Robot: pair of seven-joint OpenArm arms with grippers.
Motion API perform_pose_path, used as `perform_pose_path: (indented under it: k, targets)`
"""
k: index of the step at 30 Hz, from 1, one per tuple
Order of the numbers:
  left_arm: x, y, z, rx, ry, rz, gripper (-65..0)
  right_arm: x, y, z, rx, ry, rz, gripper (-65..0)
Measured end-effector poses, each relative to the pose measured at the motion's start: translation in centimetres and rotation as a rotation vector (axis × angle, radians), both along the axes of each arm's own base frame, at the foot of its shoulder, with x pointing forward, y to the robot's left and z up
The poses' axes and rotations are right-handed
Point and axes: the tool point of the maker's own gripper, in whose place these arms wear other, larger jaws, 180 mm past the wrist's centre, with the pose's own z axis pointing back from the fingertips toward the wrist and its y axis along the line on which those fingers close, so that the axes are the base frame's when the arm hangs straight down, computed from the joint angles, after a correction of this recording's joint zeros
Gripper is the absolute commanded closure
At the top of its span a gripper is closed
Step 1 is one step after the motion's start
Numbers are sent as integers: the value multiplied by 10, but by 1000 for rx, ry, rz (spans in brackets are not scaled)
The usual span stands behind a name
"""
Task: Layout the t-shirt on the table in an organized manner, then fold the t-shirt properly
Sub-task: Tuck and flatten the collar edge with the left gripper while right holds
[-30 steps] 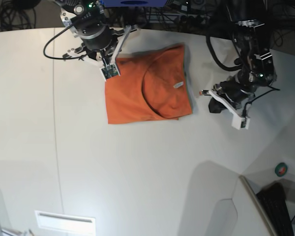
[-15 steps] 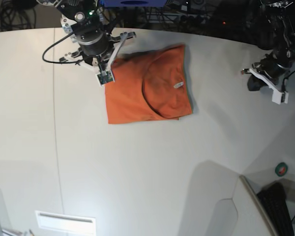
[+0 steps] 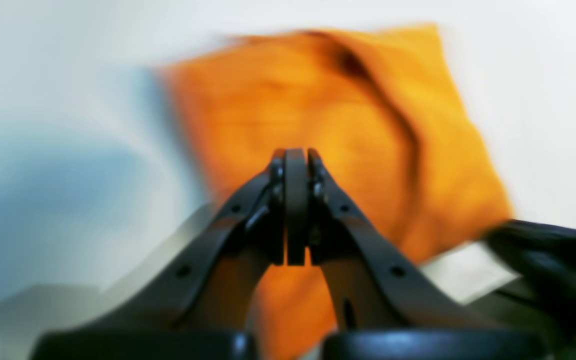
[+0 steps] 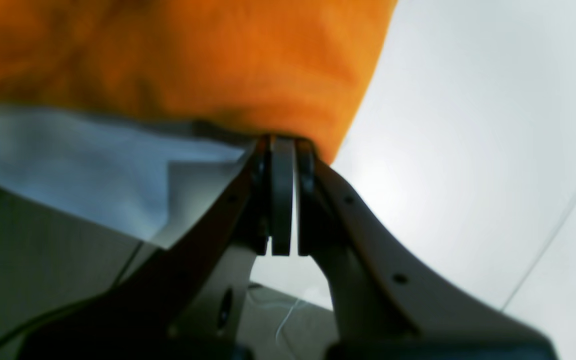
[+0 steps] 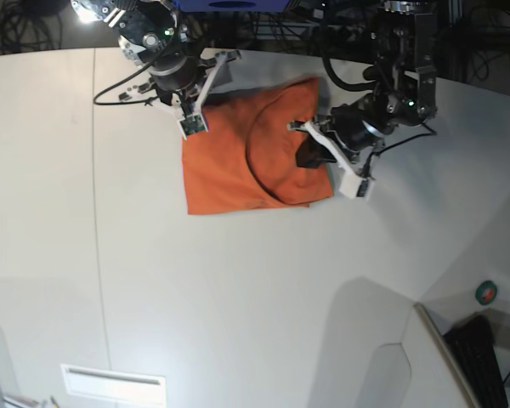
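The orange t-shirt (image 5: 234,166) lies folded into a rough square on the white table (image 5: 238,280), neckline up. My right gripper (image 5: 187,106) hangs at the shirt's top-left corner. In the right wrist view this gripper (image 4: 282,142) is shut, tips against the edge of the t-shirt (image 4: 193,55); no cloth shows between the pads. My left gripper (image 5: 304,155) hovers over the shirt's right edge, hiding the neck label. The left wrist view is blurred: the gripper (image 3: 295,155) is shut, empty, with the t-shirt (image 3: 278,105) beyond it.
A thin dark seam (image 5: 98,255) runs down the table's left side. A white rectangular plate (image 5: 110,384) sits near the front edge. At the lower right are a grey panel (image 5: 382,340), a small green disc (image 5: 486,292) and a dark keyboard-like object (image 5: 484,361). Cables crowd the far edge.
The left arm swung in from the table's far right to above the shirt's right edge. The right arm shifted slightly rightward at the shirt's top-left corner. The shirt has not moved.
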Motion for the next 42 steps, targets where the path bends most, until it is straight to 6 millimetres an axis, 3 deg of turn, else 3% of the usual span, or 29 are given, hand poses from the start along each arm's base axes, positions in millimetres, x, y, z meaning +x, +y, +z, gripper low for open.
perform_pose_path:
  k: [5, 8, 13, 20, 28, 30, 33, 37, 40, 42]
  targets:
    - [8, -13, -27, 1, 59, 8, 0, 9, 0, -13, -26, -2, -14, 0]
    - [-3, -17, -48, 41, 91, -28, 0, 11, 4, -16, -18, -16, -15, 0]
    - [1, -19, -63, 103, 34, -71, 0, 16, -1, -18, -21, -54, -24, 0]
    - [1, -17, -65, 95, 22, -58, 0, 41, -48, -30, -80, -92, -161, 0]
    - [7, -17, -65, 105, 26, -78, 0, 40, -86, -32, -138, -105, -243, 0]
    - [7, -18, -65, 104, 25, -79, 0, 27, -89, -26, -118, -75, -255, 0]
    - [8, -17, -64, 114, 20, -82, 0, 23, -85, 9, -67, -134, -244, 0]
    - [8, -17, -65, 113, 22, -81, 0, 67, -65, 65, 29, -325, -219, 0]
    - [9, -17, -65, 111, 22, -79, 0, 81, -50, 64, 36, -332, -167, 0]
    - [9, -18, -64, 109, 19, -76, 0, 79, -36, 52, 34, -305, -120, 0]
